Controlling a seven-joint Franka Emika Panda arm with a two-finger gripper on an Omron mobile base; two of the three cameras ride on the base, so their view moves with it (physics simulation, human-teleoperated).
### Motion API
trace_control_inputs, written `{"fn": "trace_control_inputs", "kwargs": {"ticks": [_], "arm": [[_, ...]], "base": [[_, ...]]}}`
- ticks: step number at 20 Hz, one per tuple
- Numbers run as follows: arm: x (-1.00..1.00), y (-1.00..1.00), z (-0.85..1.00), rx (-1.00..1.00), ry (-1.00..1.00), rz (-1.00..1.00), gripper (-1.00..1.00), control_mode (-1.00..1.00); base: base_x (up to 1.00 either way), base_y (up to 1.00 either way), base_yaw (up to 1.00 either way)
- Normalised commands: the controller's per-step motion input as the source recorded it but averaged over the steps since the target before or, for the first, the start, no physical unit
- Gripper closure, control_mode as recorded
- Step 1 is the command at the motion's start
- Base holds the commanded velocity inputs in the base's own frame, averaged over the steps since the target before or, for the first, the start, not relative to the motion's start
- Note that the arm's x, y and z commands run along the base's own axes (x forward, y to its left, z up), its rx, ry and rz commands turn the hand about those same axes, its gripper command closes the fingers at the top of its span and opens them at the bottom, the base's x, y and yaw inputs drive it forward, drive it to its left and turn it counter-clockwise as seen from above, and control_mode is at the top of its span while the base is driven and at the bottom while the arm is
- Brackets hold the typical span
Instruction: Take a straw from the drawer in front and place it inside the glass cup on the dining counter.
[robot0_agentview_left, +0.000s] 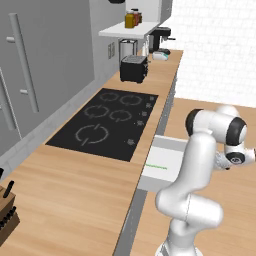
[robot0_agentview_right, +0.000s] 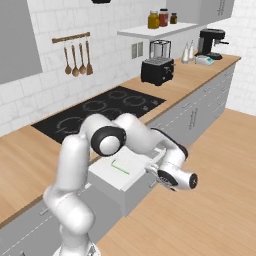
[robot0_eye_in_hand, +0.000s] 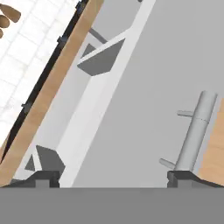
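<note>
From the left base view, one straw (robot0_agentview_left: 163, 167) lay flat in the pulled-out drawer (robot0_agentview_left: 167, 149), toward its worktop side, below the wood worktop beside the black cooktop (robot0_agentview_left: 106, 122). It looked thin, light and smooth, likely to flex or roll, so a pinch across its straight shaft near the middle seemed best. The arm stood just beside the drawer.

In the right base view, the same single straw (robot0_agentview_right: 120, 168) rested on the pale floor of the one open drawer (robot0_agentview_right: 107, 176), with the gripper (robot0_agentview_right: 151, 170) just past the drawer's front corner and not on the straw. One toaster (robot0_agentview_right: 157, 70) stood farther along.

In the hand view, the fingertips (robot0_eye_in_hand: 43, 177) stood wide apart with nothing between them, facing the drawer front and one bar handle (robot0_eye_in_hand: 194, 130).
</note>
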Motion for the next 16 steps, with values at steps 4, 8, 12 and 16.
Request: {"fn": "trace_control_inputs", "kwargs": {"ticks": [4, 8, 12, 16], "arm": [[0.14, 0.00, 0.84, -0.20, 0.07, 0.00, -1.00, -1.00], [0.47, 0.00, 0.48, -0.09, 0.27, 0.00, -1.00, -1.00], [0.59, 0.00, 0.04, -0.02, 0.37, 0.00, -1.00, -1.00], [0.28, 0.02, -0.25, -0.07, 0.21, 0.00, -1.00, -1.00]], "base": [[0.00, 0.00, 0.00], [0.00, 0.00, 0.00], [0.00, 0.00, 0.00], [0.00, 0.00, 0.00]]}}
